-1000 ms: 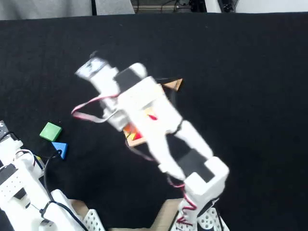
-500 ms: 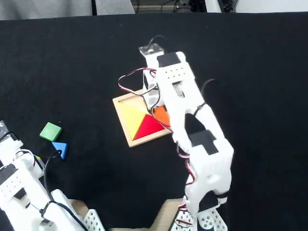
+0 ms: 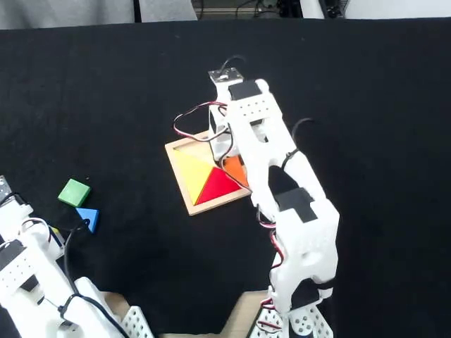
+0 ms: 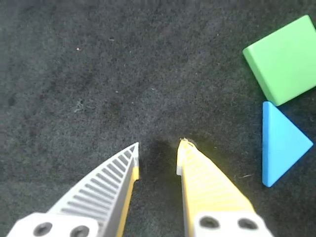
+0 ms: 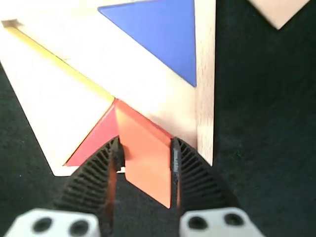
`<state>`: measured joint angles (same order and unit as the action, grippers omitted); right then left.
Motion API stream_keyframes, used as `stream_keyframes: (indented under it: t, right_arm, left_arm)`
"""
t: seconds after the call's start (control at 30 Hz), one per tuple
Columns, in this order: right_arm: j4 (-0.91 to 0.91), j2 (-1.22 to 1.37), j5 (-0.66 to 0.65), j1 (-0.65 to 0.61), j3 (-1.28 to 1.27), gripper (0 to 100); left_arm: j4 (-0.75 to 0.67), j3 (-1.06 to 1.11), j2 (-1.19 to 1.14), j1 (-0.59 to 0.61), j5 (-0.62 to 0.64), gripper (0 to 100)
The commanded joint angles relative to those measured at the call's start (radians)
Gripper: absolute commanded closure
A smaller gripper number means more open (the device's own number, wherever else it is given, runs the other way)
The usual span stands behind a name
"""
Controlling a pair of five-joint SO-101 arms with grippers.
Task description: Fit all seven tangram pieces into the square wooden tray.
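Two jaws of right gripper (image 5: 145, 144) pinching orange piece (image 5: 146, 168) at edge of wooden tray (image 5: 205, 98), touching red triangle (image 5: 94, 144). Yellow triangle (image 3: 190, 166) and large blue triangle (image 5: 158, 29) lying in tray. Left gripper (image 4: 158, 147) low over black cloth (image 4: 98, 74), jaws spread. Green square (image 4: 281, 59) and small blue triangle (image 4: 281, 143) nearby, well apart from tray.

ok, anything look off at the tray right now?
Yes. The orange piece, gripped in the right claw, is not seated. It sits next to the red triangle but juts out across the wooden tray's rim and over the black cloth. Nothing else stands out.
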<state>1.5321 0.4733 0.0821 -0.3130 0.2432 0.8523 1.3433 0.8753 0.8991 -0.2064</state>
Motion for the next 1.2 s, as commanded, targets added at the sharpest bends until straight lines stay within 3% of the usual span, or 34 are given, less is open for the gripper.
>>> stream_keyframes:
  t: [0.0, 0.1, 1.17]
  right_arm:
    - [0.002, -0.004, 0.006, 0.015, -0.005, 89.3]
    - [0.002, -0.004, 0.005, 0.02, -0.007, 84.9]
    - [0.021, -0.004, -0.074, 0.015, 0.005, 85.5]
  left_arm:
    - [-0.017, -0.004, 0.015, -0.001, 0.002, 87]
    - [-0.017, -0.004, 0.015, -0.001, 0.002, 87]
    - [-0.017, -0.004, 0.015, -0.001, 0.002, 86]
